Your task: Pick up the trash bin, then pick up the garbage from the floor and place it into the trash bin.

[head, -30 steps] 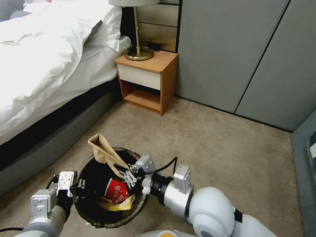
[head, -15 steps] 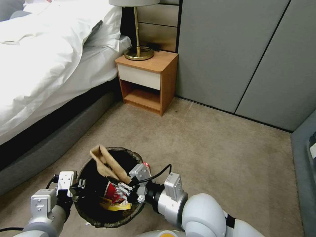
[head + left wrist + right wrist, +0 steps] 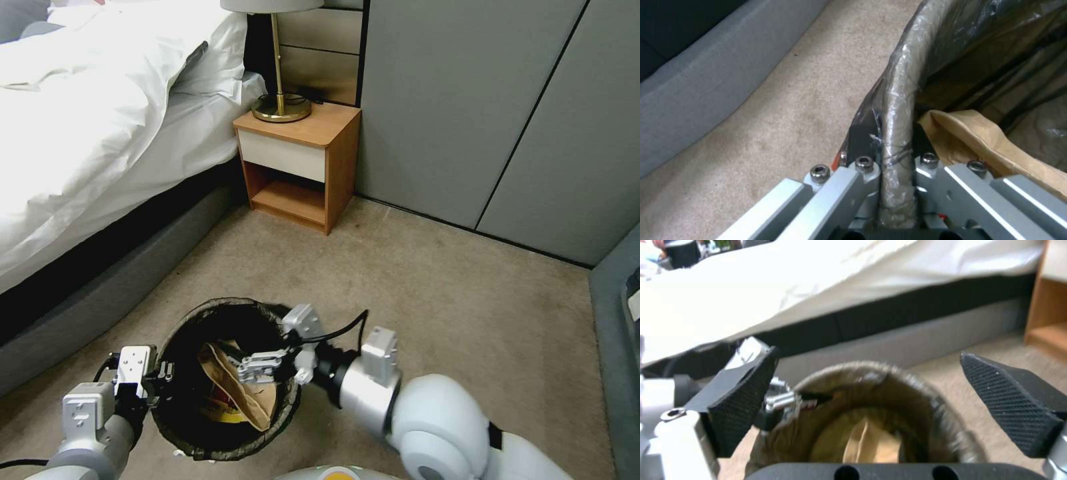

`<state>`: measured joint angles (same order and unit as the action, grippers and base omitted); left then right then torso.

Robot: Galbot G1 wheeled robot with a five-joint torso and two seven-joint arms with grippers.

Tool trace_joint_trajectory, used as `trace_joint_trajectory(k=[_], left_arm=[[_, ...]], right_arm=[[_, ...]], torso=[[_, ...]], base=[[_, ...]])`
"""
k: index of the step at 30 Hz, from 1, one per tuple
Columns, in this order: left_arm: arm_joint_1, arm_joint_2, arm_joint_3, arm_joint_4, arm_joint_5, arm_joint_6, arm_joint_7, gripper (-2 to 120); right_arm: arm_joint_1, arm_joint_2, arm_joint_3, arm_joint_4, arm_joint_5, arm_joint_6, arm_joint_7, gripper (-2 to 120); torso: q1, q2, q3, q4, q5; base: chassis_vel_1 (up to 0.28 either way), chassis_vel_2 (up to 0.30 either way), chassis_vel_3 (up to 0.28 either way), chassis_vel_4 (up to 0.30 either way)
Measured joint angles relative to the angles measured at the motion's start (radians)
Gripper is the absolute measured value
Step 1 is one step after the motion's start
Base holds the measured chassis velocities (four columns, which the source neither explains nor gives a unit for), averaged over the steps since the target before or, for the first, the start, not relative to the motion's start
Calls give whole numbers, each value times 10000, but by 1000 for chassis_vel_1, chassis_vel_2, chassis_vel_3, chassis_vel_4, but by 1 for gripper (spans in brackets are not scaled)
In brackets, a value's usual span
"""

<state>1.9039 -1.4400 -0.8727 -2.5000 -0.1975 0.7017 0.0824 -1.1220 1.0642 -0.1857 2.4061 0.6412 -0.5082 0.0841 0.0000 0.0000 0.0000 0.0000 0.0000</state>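
Watching your right gripper [image 3: 257, 365], spread wide just above the brown paper bag [image 3: 243, 395] inside the trash bin [image 3: 200, 448], mind it may snag the liner, I think, while your left gripper [image 3: 897, 166] pinches the rim.

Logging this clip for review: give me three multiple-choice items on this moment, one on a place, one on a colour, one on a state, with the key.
1. Where is the paper bag?
A. On the floor
B. Inside the bin
C. On the nightstand

2. What colour is the lamp base?
A. Gold
B. Blue
C. Red

3. How is the right end effector?
A. Shut on the bag
B. Shut on the rim
C. Open

Key: 1 B, the bag lies within the rim; 2 A, its metal is gold; 3 C, right wrist view shows the pads apart. The left end effector clamps the rim.
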Motion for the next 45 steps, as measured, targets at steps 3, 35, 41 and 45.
trace_joint_trajectory(k=[3,35,41,45], left_arm=[[-1,6,2,0,-1,3,2,1],[-159,31,-56,0,-171,16,8,1],[-253,60,-63,0,-242,50,7,1],[-315,64,-70,0,-257,70,7,1]], right_arm=[[-189,-105,228,264,-47,311,-3,100],[-5538,1785,6129,-1276,-4988,5424,432,100],[-6348,1987,6691,-1172,-5104,5797,411,100],[-6696,2008,6813,-1050,-5113,5930,417,100]], torso=[[0,0,0,0,0],[0,0,0,-1,0],[0,0,-1,-1,-1],[0,0,0,0,0]], base=[[0,0,0,0],[0,0,0,0],[0,0,0,0],[0,0,0,0]])
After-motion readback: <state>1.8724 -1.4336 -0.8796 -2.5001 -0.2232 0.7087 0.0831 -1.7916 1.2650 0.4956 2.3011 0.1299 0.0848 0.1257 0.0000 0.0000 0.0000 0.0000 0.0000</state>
